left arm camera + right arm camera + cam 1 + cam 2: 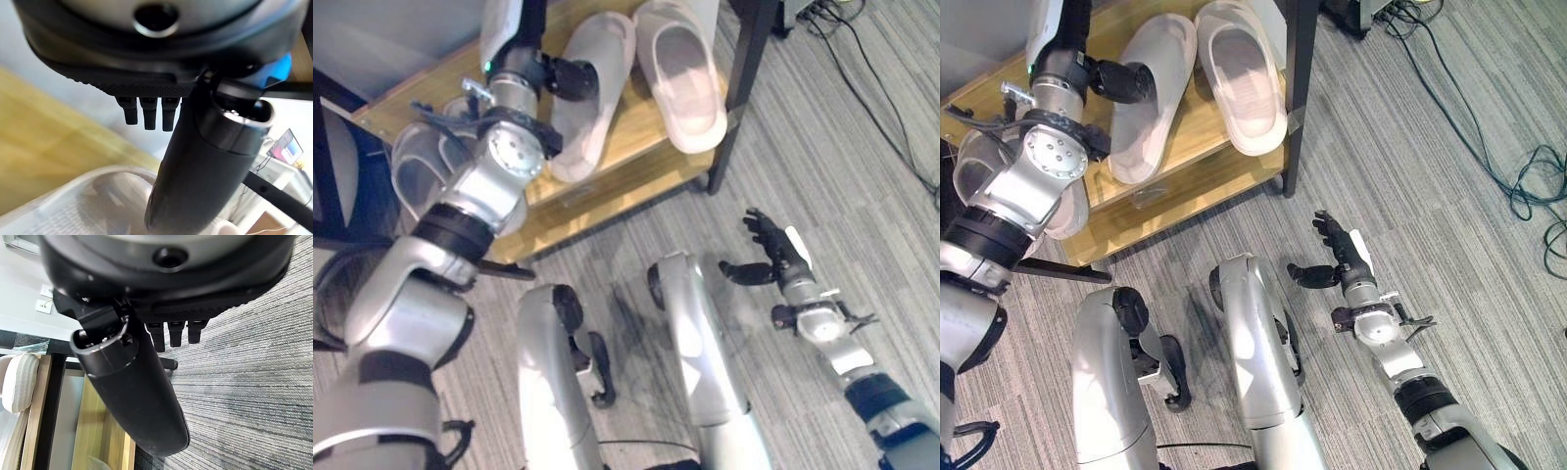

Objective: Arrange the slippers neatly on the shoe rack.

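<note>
Your left robot hand (570,78) rests on one of the pale slippers (683,70) lying on the wooden shoe rack (607,181), grip unclear; your right robot hand (1337,257) hovers spread above the carpet (1449,147).

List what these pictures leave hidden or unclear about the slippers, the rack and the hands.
- Grey slipper: mostly covered by the left arm in both eye views.
- Left hand over the middle white slipper: contact not clear; its wrist view shows the thumb above a slipper.
- Shoe rack: cut off by the top edge.
- Right hand: over the floor, holding nothing.
</note>
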Motion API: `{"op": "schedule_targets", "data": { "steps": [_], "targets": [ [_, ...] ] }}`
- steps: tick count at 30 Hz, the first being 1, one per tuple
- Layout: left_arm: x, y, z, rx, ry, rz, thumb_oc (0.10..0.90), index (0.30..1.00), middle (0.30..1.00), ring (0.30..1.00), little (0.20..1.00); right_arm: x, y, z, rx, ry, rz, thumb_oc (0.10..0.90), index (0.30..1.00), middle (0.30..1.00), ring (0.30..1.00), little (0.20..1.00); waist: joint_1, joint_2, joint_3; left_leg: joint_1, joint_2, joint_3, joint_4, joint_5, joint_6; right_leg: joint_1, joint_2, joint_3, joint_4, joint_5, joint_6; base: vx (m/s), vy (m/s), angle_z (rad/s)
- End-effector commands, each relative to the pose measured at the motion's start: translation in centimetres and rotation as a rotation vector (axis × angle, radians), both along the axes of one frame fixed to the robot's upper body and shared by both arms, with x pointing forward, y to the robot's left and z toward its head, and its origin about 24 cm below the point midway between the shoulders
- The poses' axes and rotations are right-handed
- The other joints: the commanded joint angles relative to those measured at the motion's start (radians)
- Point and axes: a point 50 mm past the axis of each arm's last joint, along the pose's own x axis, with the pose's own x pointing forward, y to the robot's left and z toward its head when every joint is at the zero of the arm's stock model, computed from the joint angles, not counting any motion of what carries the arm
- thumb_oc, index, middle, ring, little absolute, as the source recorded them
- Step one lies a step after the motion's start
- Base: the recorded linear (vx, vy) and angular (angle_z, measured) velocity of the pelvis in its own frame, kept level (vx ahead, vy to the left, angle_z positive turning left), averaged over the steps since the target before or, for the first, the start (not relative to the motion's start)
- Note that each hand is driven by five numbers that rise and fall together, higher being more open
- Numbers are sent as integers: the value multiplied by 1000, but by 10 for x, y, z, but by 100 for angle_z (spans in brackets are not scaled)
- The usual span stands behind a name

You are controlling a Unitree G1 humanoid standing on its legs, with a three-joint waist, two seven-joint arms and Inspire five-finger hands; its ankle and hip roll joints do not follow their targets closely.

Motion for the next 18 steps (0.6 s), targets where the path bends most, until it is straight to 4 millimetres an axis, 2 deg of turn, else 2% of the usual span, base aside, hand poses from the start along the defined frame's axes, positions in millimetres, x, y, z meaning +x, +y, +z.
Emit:
{"op": "schedule_targets", "data": {
  "steps": [1, 5, 9, 13, 18],
  "targets": [
    [-31, 6, 61, -102, -244, -133, 800, 900, 900, 900, 900, 10, 18, 61, 13, -267, 94, 800, 900, 900, 900, 900, 54, -15, -38, -23, -79, -46, -34, -59, 61, 46, -31, 8, -22, -48, -137, 0, 0, 0],
    [-34, 6, 52, -154, -216, -203, 800, 900, 900, 900, 900, 9, 17, 61, 12, -266, 86, 800, 900, 900, 900, 900, 60, -17, -38, -23, -78, -44, -36, -59, 56, 46, -34, 18, -23, -45, -139, 0, 0, 0],
    [-39, 7, 53, -159, -229, -229, 800, 900, 900, 900, 900, 8, 16, 63, 1, -273, 89, 800, 900, 900, 900, 900, 55, -32, -38, -23, -80, -26, -51, -58, 57, 46, -40, 40, -26, -51, -140, -12, -7, 12],
    [-39, 3, 43, -253, -207, -291, 800, 900, 900, 900, 900, 7, 18, 58, -7, -259, 86, 800, 900, 900, 900, 900, 55, -47, -38, -23, -83, -12, -58, -55, 57, 46, -44, 59, -22, -51, -139, -14, -3, 12],
    [-51, 8, 28, -366, -198, -377, 800, 900, 900, 900, 900, 4, 17, 54, -26, -250, 78, 800, 900, 900, 900, 900, 68, -43, -38, -23, -83, -10, -51, -63, 58, 46, -43, 61, -21, -50, -140, 1, 10, 5]
  ]
}}
